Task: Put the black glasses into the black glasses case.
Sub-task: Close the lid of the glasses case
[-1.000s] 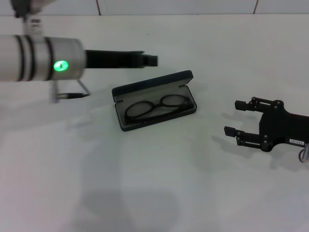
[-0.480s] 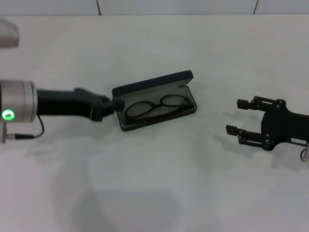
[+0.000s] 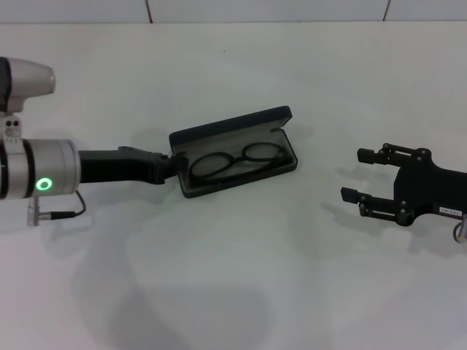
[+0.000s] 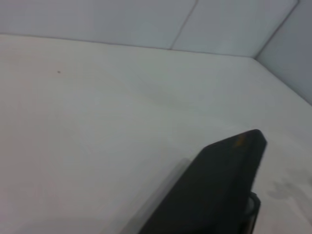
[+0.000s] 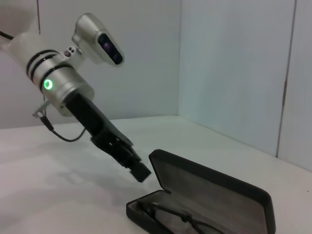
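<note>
Black glasses (image 3: 237, 161) inside open black glasses case (image 3: 232, 151), frame centre.
Left gripper (image 3: 169, 168) at case's left end, grip unreadable; right gripper (image 3: 355, 177) released, right edge.

Bright and even from overhead, without glare on the white table (image 3: 241, 262). Throws only pale, soft-edged shadows: a broad one at 6 o'clock of the left arm (image 3: 109, 166) in the head view, fainter ones at 9 o'clock of the right gripper (image 3: 353, 175). Glows green at the status light (image 3: 45, 184). Dimmer in the left wrist view, darkest on the black glasses case (image 4: 214, 190) at 5 o'clock.
</note>
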{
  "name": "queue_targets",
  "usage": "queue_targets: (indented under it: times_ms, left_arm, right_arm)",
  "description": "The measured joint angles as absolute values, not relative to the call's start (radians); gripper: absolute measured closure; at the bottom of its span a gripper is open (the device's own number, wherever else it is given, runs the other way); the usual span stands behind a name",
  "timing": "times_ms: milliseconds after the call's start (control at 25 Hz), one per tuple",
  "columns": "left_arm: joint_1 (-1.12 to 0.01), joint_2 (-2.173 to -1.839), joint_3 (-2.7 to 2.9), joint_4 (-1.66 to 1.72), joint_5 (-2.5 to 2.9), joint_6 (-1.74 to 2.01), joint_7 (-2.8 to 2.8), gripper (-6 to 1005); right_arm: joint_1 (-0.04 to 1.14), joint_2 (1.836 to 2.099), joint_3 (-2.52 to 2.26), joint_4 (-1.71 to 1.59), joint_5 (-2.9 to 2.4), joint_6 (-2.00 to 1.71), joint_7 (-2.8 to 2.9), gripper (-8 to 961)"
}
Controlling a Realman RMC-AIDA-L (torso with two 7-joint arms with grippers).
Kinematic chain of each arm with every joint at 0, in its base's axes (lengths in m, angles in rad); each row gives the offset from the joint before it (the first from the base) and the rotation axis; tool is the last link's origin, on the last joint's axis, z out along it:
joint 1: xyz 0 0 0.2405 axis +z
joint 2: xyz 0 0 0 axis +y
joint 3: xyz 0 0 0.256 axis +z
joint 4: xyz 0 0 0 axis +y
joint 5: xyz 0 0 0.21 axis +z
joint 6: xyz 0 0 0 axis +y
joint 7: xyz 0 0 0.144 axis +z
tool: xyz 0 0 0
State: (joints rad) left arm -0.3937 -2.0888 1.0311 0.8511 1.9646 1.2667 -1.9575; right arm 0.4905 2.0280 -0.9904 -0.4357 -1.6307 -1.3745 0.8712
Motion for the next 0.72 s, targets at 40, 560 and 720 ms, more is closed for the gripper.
queue_targets:
  times_ms: [40, 560, 720]
  left_arm:
    - [-0.403, -2.089, 1.032, 0.833, 1.963, 1.252, -1.954, 977]
    - [-0.441, -2.088, 1.035, 0.781, 1.982, 1.111, -1.946, 976]
    - [-0.447, -2.086, 1.034, 0.781, 1.987, 1.088, -1.945, 976]
  right_arm:
    - [0.491, 2.028, -0.991, -0.436, -1.631, -1.374, 0.871, 259]
    - [0.491, 2.028, -0.997, -0.434, -1.631, -1.374, 0.872, 259]
    - [0.493, 2.028, -0.997, -0.434, -1.631, -1.377, 0.873, 259]
